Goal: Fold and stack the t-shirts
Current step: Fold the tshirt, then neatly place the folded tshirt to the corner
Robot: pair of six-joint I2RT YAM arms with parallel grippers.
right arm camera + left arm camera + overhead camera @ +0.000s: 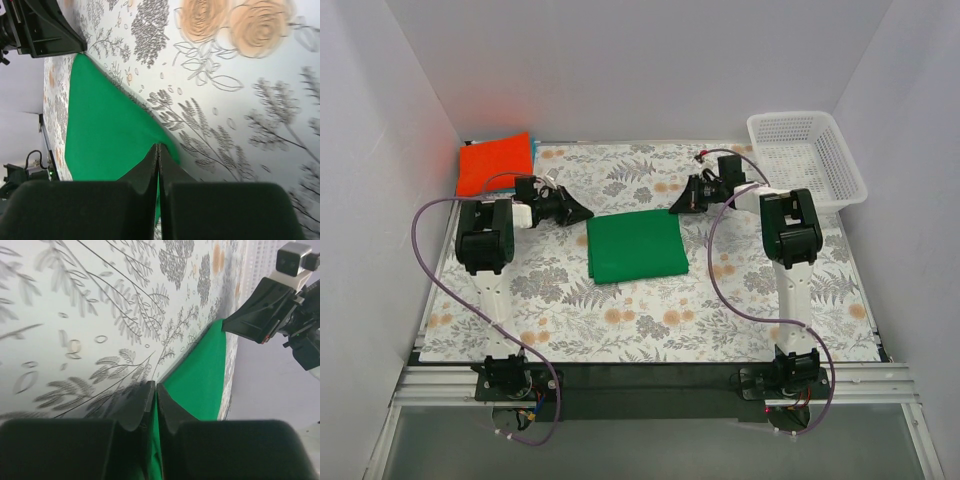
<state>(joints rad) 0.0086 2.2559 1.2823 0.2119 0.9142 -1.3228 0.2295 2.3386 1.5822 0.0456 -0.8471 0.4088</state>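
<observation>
The bright green t-shirt (pixel 636 247) lies folded into a flat square in the middle of the flowered mat. My left gripper (pixel 583 213) is low at its far left corner, jaws shut, with green cloth showing between the fingers (pixel 145 405). My right gripper (pixel 676 207) is low at its far right corner, shut on that corner of the shirt (pixel 107 125) in the same way. The orange-red t-shirt (pixel 495 164) lies folded at the far left corner of the table. A thin blue edge (pixel 533 148) shows beside it.
A white mesh basket (pixel 807 158) stands at the far right, behind the right arm. White walls close in the left, back and right sides. The flowered mat (pixel 620 320) covers the table to the dark front rail.
</observation>
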